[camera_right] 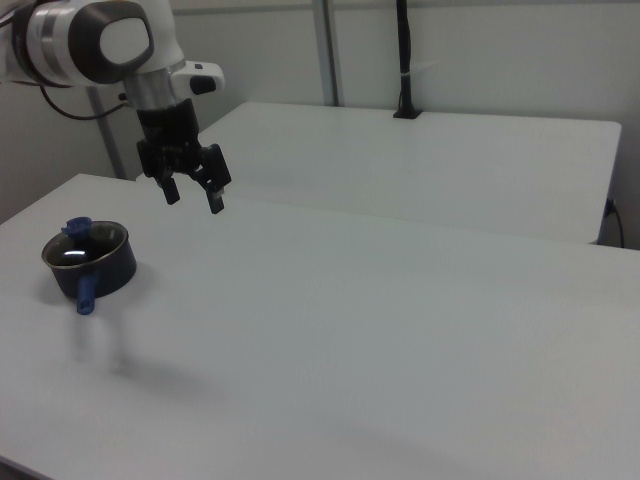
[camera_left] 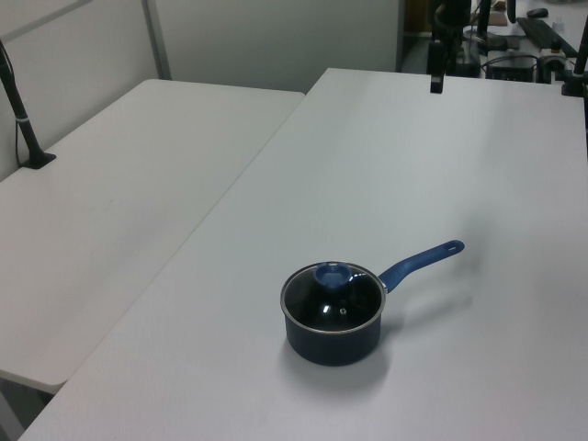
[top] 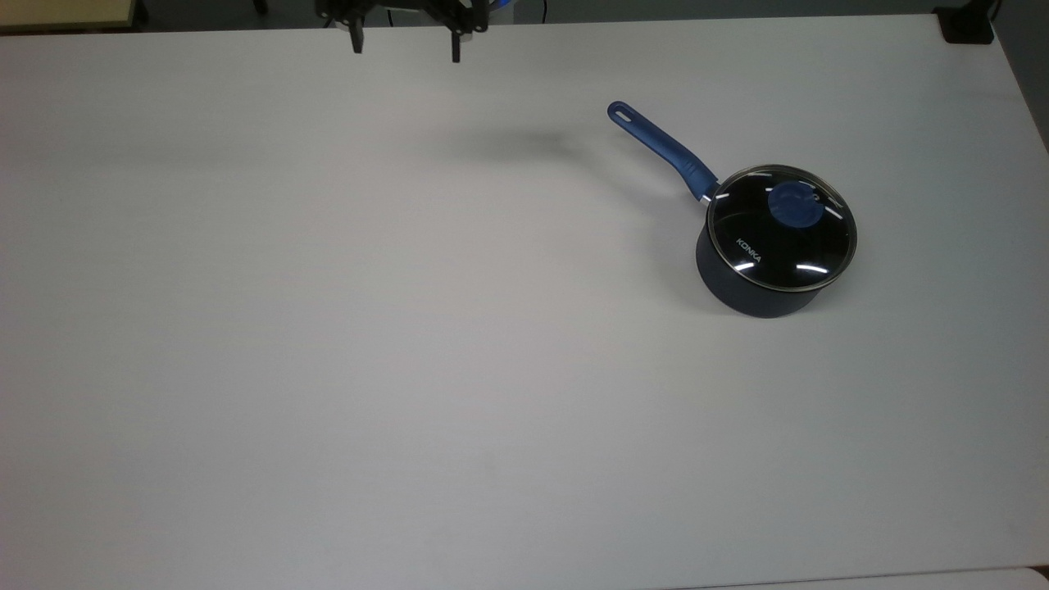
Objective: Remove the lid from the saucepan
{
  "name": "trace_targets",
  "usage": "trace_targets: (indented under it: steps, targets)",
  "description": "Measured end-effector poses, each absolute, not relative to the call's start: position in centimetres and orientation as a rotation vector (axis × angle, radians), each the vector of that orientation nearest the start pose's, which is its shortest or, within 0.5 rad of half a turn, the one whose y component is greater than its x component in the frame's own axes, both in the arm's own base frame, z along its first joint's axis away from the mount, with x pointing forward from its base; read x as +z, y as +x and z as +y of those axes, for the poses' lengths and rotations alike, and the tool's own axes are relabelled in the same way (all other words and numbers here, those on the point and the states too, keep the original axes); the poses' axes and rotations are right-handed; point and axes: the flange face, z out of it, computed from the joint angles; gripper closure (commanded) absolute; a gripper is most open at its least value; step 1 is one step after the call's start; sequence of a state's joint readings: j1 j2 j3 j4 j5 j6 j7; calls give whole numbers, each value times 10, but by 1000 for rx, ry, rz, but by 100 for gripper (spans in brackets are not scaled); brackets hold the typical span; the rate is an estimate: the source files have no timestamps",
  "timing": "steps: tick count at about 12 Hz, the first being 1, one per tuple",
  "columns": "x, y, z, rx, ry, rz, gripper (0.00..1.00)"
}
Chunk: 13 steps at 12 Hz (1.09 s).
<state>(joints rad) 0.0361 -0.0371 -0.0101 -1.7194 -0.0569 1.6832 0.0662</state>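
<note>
The saucepan (top: 758, 283) stood on the white desk (top: 328, 328) toward the top view's right, its long handle (top: 660, 150) pointing up and to the top view's left. The lid (top: 781, 227) sat level on its rim, the blue knob (top: 794, 203) at its centre. The pincer (top: 406, 51) hung well apart from the pan, above the far edge of the desk, its two fingers spread and holding nothing; the right view showed it raised clear of the surface.

The step in hand appeared to be the approach. Done well, the arm would travel across to a spot straight above the knob and descend vertically with the fingers either side of it. It would close low on the knob and lift straight up, so the lid's metal rim would not drag the light pan sideways.
</note>
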Motion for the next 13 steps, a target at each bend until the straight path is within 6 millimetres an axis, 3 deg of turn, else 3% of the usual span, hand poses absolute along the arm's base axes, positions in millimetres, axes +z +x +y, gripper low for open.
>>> trace_targets:
  steps: [5, 9, 11, 13]
  targets:
    - [582, 551, 8, 1, -3193, 41, 0]
    - [590, 557, 25, -28, -3159, -1, 0]
    - [589, 564, 47, -32, -3120, -46, 0]
    - [583, 578, 102, -53, -3082, -161, 0]
